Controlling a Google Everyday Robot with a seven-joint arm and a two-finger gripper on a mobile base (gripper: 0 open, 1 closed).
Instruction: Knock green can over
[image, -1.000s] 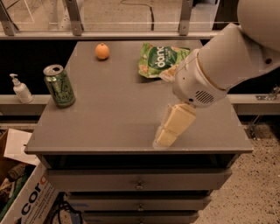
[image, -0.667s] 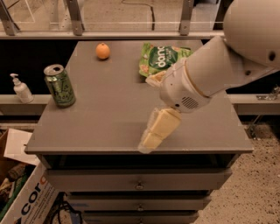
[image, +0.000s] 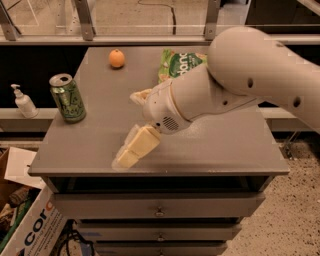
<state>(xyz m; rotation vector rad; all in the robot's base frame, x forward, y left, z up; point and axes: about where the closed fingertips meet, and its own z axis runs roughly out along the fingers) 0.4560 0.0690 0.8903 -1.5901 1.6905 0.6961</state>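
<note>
green can (image: 67, 98) upright, left edge | pincer (image: 131, 152) well right, nearer front

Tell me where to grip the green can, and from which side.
Grip the green can across its round side wall at mid-height, coming in from its right: it stands upright near the left edge of the table, and the tool sits right of it near the front edge.

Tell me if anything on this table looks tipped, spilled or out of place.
Nothing stands out. The green can stands upright near the table's left edge, the orange and snack bag lie at the back, and the gripper hangs over the table toward the front, clear of the can.
</note>
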